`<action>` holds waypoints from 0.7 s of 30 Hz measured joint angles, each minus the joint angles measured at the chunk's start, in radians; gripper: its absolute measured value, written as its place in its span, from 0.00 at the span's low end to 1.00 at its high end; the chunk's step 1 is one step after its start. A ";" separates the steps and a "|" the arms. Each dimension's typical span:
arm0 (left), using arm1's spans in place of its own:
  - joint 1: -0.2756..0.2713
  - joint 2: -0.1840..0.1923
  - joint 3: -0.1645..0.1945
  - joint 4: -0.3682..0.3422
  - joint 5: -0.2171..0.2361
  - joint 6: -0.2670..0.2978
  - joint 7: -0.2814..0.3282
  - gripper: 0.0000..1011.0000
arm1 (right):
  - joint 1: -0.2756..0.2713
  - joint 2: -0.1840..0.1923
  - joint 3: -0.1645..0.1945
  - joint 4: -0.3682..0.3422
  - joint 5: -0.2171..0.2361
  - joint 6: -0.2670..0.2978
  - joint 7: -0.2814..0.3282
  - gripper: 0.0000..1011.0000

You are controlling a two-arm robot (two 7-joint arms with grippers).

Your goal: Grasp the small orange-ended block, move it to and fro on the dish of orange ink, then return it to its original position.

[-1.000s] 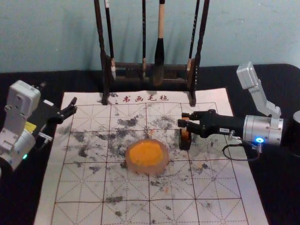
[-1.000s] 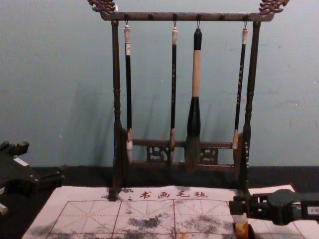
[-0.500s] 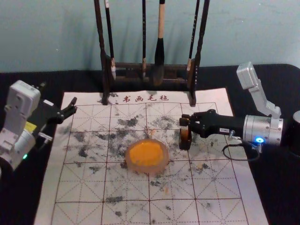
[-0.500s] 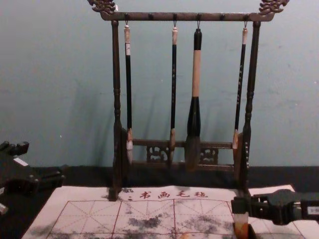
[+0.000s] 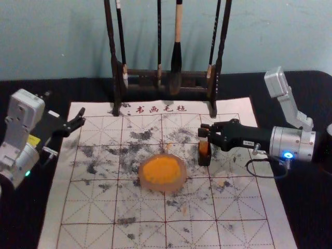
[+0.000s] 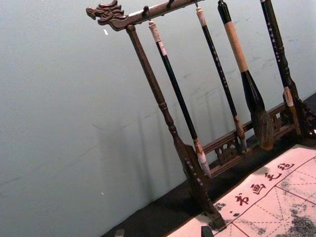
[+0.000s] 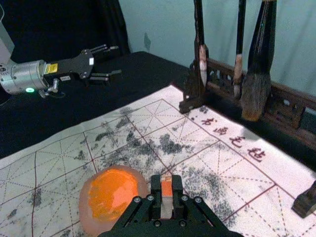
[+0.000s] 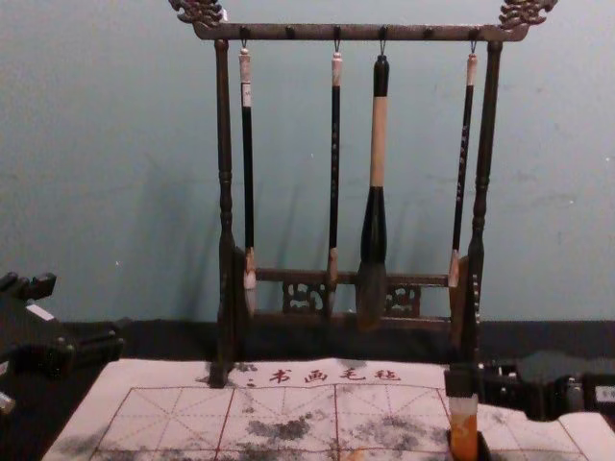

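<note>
On the right half of the gridded sheet (image 5: 54, 220), our right claw (image 5: 203, 130) is pinching the small block (image 5: 203, 147) between its tips. The block is upright, its lower part at a dark holder (image 5: 205, 161), to the right of the dish (image 5: 183, 174) and well apart from it. From the right wrist, we see both fingers against the block's sides — its top end is orange, with a pale stretch below. Orange ink (image 5: 160, 170) lies in the dish. Our left claw (image 5: 65, 105) is parked beside the sheet's left edge over the black-covered desk (image 5: 301, 88), its fingers spread. Beyond the sheet's far part stands a dark wooden rack (image 8: 288, 32) — four brushes (image 8: 380, 144) hang from it.
</note>
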 joint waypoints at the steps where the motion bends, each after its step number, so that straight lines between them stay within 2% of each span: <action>1: 0.000 0.000 0.000 0.000 0.000 0.000 0.000 0.99 | -0.006 0.004 0.002 -0.014 0.000 -0.001 -0.009 0.13; 10: 0.000 0.000 0.000 0.000 0.000 0.000 0.000 0.99 | -0.092 0.057 0.028 -0.185 -0.052 -0.056 -0.144 0.13; 13: 0.000 0.000 0.000 0.000 0.000 0.000 0.000 0.99 | -0.145 0.074 0.060 -0.275 -0.074 -0.077 -0.227 0.13; 21: 0.000 0.000 0.000 0.000 0.000 0.000 0.000 0.99 | -0.231 0.084 0.123 -0.415 -0.109 -0.124 -0.351 0.13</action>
